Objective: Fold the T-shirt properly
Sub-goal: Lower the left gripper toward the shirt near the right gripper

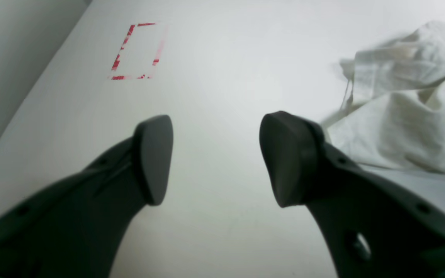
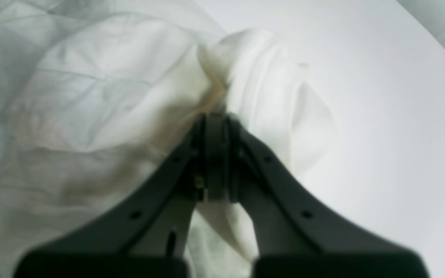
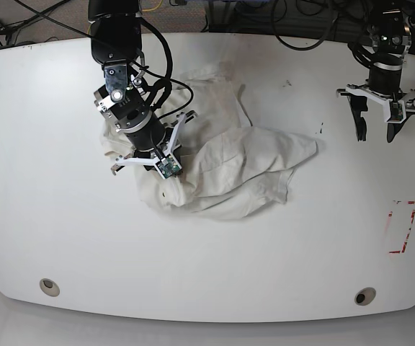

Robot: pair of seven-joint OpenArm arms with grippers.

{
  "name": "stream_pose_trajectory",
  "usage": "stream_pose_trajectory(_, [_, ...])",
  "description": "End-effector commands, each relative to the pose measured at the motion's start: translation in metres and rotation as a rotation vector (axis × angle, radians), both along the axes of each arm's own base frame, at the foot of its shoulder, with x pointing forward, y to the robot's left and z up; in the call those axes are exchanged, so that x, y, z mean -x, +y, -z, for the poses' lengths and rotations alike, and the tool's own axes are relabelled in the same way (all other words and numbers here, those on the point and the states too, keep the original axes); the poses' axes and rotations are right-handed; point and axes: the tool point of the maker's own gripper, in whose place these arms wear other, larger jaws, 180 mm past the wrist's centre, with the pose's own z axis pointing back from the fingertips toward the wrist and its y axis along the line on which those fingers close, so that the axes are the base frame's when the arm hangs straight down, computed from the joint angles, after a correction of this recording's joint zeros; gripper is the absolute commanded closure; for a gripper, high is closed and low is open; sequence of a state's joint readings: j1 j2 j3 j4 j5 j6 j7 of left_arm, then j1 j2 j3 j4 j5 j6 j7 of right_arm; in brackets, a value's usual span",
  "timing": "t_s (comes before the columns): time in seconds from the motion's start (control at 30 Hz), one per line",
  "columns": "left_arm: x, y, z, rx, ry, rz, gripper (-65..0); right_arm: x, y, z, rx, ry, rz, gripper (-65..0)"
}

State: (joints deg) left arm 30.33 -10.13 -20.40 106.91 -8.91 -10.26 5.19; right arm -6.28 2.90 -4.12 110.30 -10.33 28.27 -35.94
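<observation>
The T-shirt (image 3: 229, 167) lies crumpled, off-white and wrinkled, on the white table (image 3: 63, 216), left of centre. My right gripper (image 3: 166, 180) sits at the shirt's left side; in the right wrist view the gripper (image 2: 215, 119) is shut on a pinched ridge of the shirt's cloth (image 2: 91, 96). Far off at the table's back right, my left gripper (image 3: 375, 133) hangs open over bare table. In the left wrist view the left gripper (image 1: 216, 160) holds nothing between its dark fingers, and an edge of the T-shirt (image 1: 408, 108) shows to the right of it.
A red tape rectangle (image 3: 402, 228) marks the table near its right edge, also seen as the red rectangle (image 1: 137, 50) ahead of the left gripper. Two round holes (image 3: 49, 286) (image 3: 364, 296) sit near the front edge. Cables (image 3: 301, 29) run behind the table.
</observation>
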Motion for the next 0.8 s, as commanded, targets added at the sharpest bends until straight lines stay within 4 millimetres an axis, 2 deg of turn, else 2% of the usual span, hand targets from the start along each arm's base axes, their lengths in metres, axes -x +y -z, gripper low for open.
stream_pose_trajectory(0.0, [-0.002, 0.0, -0.009, -0.003, -0.031, 0.0, -37.5, -0.007, 0.0, -0.023, -0.009, -0.069, -0.002, -0.9])
stream_pose_trajectory(0.17, [0.001, -0.002, 0.002, 0.014, 0.014, -0.013, -38.0, -0.008, -0.002, -0.029, 0.004, -0.076, 0.003, -0.8])
stream_pose_trajectory(0.23, [0.004, -0.007, 0.02, 0.041, 0.081, -0.012, -38.1, -0.007, -0.007, -0.036, 0.025, -0.081, 0.016, -0.4])
stream_pose_trajectory(0.57, [-0.001, -0.019, 0.024, 0.056, 0.083, 0.021, -37.7, -0.008, -0.013, -0.053, 0.051, -0.117, 0.02, -0.5])
stream_pose_trajectory(0.77, [-0.009, -0.019, 0.025, 0.051, 0.078, 0.027, -37.4, -0.018, -0.019, -0.066, 0.069, -0.155, 0.028, -0.2])
